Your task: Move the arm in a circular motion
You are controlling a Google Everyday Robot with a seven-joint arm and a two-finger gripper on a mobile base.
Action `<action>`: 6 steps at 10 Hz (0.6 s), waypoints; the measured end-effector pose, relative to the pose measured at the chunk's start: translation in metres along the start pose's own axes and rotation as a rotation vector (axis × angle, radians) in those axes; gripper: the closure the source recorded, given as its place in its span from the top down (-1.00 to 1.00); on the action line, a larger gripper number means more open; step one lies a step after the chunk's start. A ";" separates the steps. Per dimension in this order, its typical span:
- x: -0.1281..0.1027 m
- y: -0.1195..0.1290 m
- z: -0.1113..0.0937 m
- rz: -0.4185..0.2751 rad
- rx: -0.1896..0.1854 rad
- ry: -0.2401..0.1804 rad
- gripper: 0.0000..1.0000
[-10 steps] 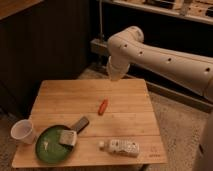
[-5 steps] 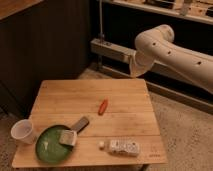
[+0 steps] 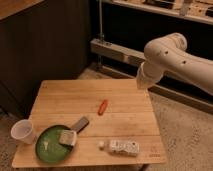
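The cream-white arm (image 3: 172, 52) reaches in from the right edge, bends at a rounded joint high on the right, and points down to the left. Its small pale gripper (image 3: 142, 82) hangs at the end, above the far right corner of the wooden table (image 3: 125, 95). It touches nothing on the table.
On the table lie a small orange-red item (image 3: 102, 106) in the middle, a green plate (image 3: 47, 147) with a sponge and dark-handled tool at the front left, a white cup (image 3: 24, 132) beside it, and a white bottle (image 3: 123, 146) lying at the front. Dark cabinets and a metal shelf rail (image 3: 115, 52) stand behind.
The arm has swung to the right from above the table's far middle to its far right corner, and the gripper end has stayed at about the same height. The table items have not moved.
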 end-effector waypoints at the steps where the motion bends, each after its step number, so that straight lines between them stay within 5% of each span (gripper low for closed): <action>1: 0.041 0.007 -0.003 0.028 -0.005 0.036 -1.00; 6: 0.167 0.065 0.005 0.045 -0.071 0.199 -1.00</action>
